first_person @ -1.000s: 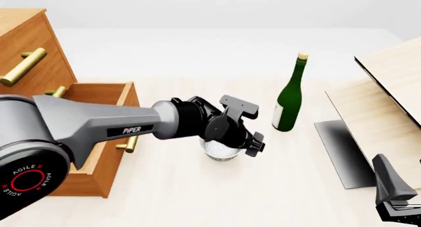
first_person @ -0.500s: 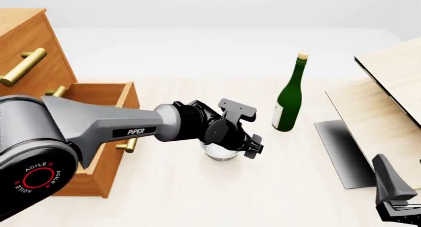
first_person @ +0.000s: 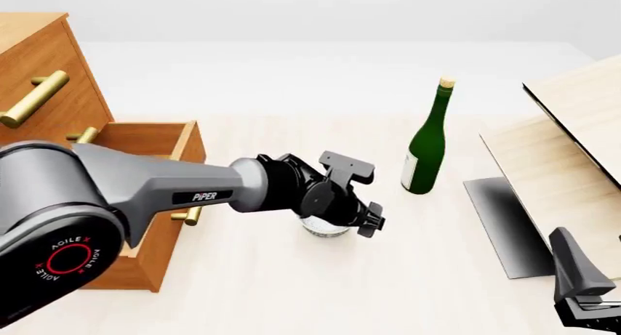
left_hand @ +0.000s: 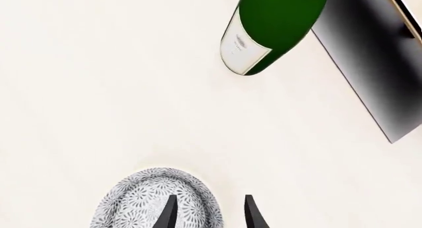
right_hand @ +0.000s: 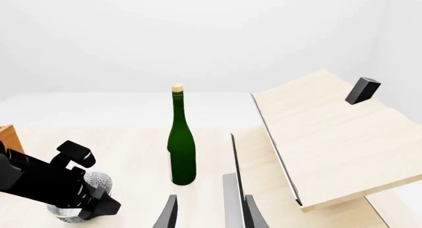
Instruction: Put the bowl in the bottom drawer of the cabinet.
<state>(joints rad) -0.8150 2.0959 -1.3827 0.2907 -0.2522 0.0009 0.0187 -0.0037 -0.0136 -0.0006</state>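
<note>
Left pincer (left_hand: 207, 215) straddles the bowl (left_hand: 142, 201) rim; bottom drawer (first_person: 145, 204) open.

Light: we see bright, even, diffuse white throughout.
Shadows: soft; one dark patch under the panels (first_person: 558, 142).
Glare: faint sheen on bottle (first_person: 425, 150).
Focus: sharp, no blur.

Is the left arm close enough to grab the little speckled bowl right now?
Probably yes. The left end effector is right down at the bowl, with one finger over its inside and the other outside its rim, not yet closed. Nothing stands between them; the green bottle is well off to the side.
</note>
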